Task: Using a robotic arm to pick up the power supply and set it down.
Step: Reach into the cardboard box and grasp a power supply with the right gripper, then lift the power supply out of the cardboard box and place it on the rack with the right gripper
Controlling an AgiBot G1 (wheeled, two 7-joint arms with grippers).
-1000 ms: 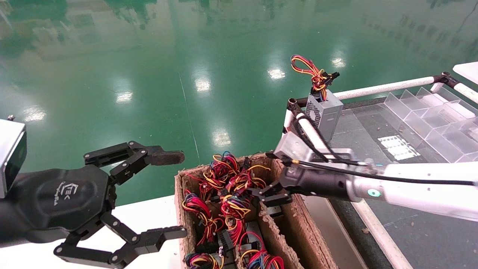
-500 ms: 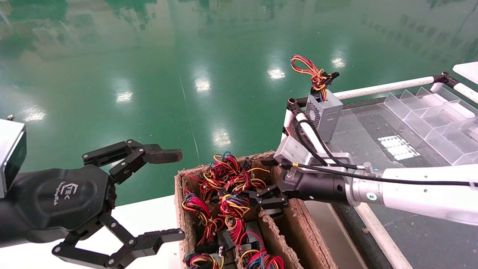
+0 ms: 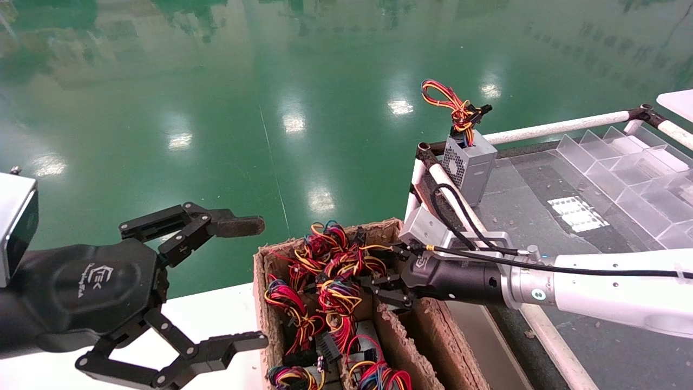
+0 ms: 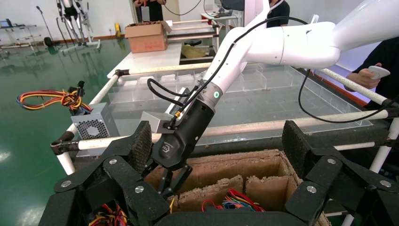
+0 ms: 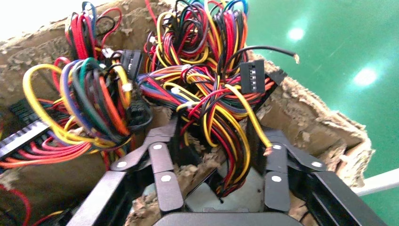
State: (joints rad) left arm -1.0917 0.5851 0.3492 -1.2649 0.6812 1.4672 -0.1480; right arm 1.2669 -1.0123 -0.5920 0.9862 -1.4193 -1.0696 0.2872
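The power supply [image 5: 237,194] is a grey metal box standing in a compartment of the cardboard box [image 3: 433,346], with its bundle of red and yellow wires [image 5: 221,117] rising from its top. My right gripper [image 3: 383,290] reaches down into the box from the right. It is closing, one finger [image 5: 162,174] on each side of the wires above the grey body. A torn cardboard divider lies beside one finger. My left gripper [image 3: 250,284] hangs open and empty over the white table edge, left of the box.
Several more wire bundles [image 3: 295,303] fill the other compartments. A second grey unit with a vent face [image 3: 470,165] stands at the corner of the dark right-hand table by the white rail [image 3: 552,130]. Clear plastic dividers [image 3: 622,168] sit to the right of it.
My right gripper has moved left and down into the box, its fingers sinking among the wires around the grey unit. The left arm has barely moved.
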